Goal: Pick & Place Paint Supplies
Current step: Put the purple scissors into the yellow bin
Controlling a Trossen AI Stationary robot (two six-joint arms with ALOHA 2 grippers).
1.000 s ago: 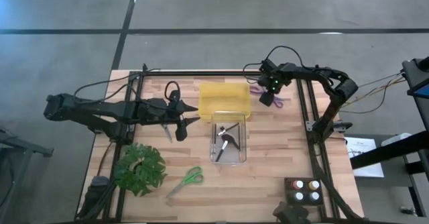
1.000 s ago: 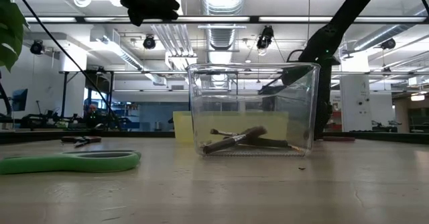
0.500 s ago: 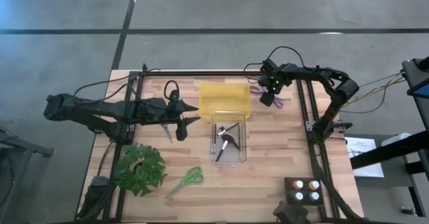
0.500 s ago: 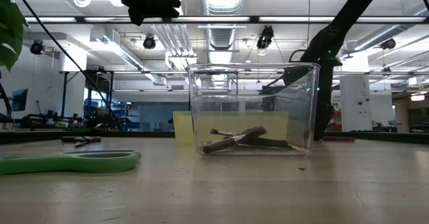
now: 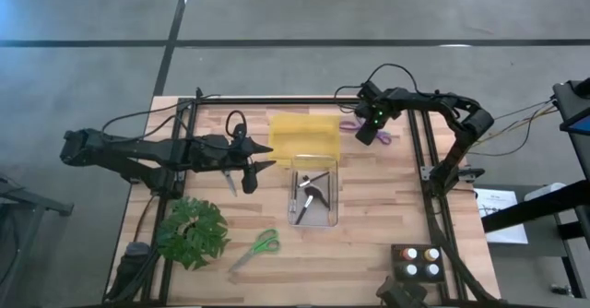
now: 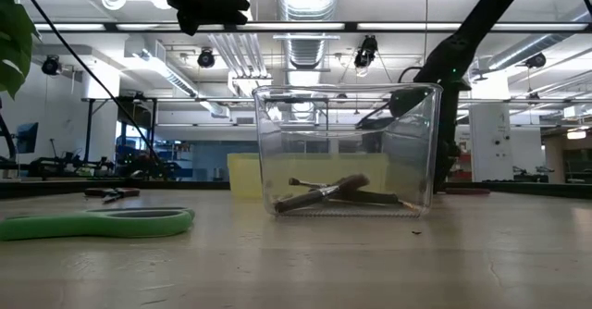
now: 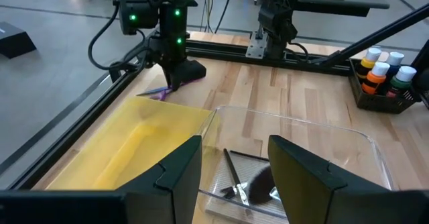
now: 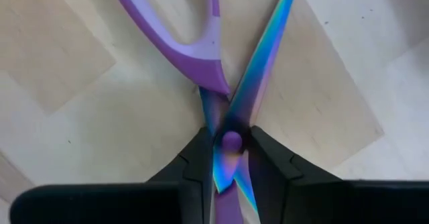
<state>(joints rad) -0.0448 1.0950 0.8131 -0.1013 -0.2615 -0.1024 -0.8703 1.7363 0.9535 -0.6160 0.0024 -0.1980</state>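
Observation:
Purple scissors (image 8: 221, 63) lie on the wooden table at the far right, blades crossed open, just right of the yellow tray (image 5: 303, 135). My right gripper (image 5: 367, 135) points down and is shut on them. My left gripper (image 7: 231, 184) hovers open and empty above the table, left of the clear box (image 5: 313, 195), where dark brushes (image 7: 238, 177) lie on the bottom. Green scissors (image 5: 256, 246) lie flat near the front. Red-handled scissors (image 5: 229, 181) lie under the left arm. Paint bottles (image 5: 417, 260) stand in a black holder at the front right. My right gripper pinches the purple scissors at the pivot (image 8: 231, 142), where the two blades cross, one finger (image 8: 200, 158) on each side. The fingers come from above, pointing down. The scissors lie flat on the table, handle loop and blade tips spread away from the hold.
A green leafy plant (image 5: 191, 231) stands at the front left. Black frame rails (image 5: 419, 151) run along the table's right and far sides, close to the right gripper. Bare wood lies between the clear box and the paint bottles.
My right gripper has shut on the purple scissors without shifting its place. The yellow tray and the clear box have slid a little toward the table's left.

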